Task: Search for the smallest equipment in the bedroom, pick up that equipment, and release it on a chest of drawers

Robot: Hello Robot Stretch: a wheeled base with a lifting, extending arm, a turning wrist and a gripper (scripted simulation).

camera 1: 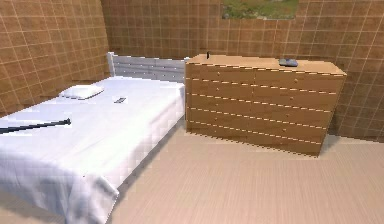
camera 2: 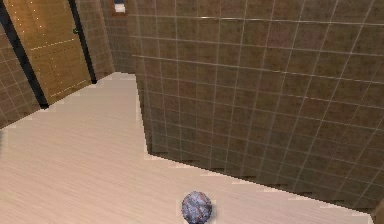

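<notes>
In the forward view a long dark bat [camera 1: 35, 125] lies on the white bed [camera 1: 110, 140] near a pillow [camera 1: 80, 92], and to the right a wooden chest of drawers [camera 1: 262, 105] stands against the tiled wall with a small dark object [camera 1: 288, 63] on top. In the arm side view a brown door [camera 2: 45, 45] stands far left, and a small mottled blue-grey ball [camera 2: 196, 207] rests on the floor near the bottom edge, by the tiled wall. I cannot tell the gripper's state.

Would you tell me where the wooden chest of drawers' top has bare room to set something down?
The wide brown wooden chest of drawers is bare across its top's middle, between a small dark upright thing at its end toward the forward view's left and a flat dark object crowding the opposite end.
</notes>
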